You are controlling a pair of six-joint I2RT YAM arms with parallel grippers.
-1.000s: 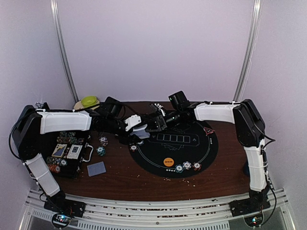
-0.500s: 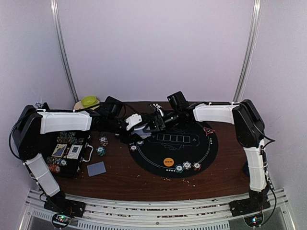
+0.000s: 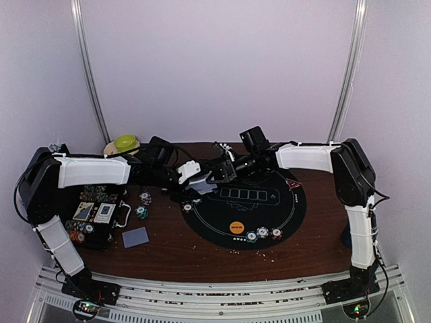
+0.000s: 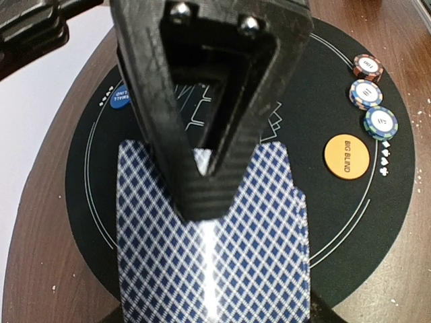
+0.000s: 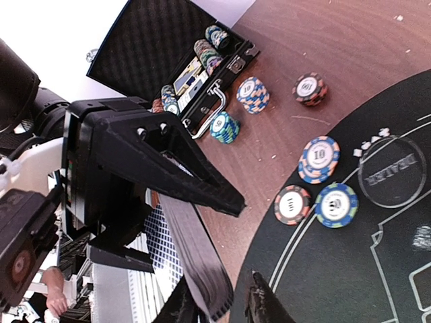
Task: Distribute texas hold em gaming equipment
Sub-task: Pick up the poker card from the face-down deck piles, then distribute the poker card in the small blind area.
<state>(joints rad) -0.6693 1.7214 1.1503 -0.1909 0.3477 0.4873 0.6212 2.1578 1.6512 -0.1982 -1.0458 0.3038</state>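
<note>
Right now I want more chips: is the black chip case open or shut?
Open. The black chip case has its lid swung back, and rows of chips show inside.

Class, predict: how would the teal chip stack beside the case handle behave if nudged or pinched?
The teal chip stack looks like loose discs piled up, so a sideways nudge would probably shear or topple it. On the bare wooden table it may slide. The discs seem rigid, unlikely to bend when pinched.

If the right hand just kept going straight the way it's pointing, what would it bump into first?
The deck of cards gripped by the left hand; its end sits right at the right hand fingertips, though depth is hard to judge.
</note>
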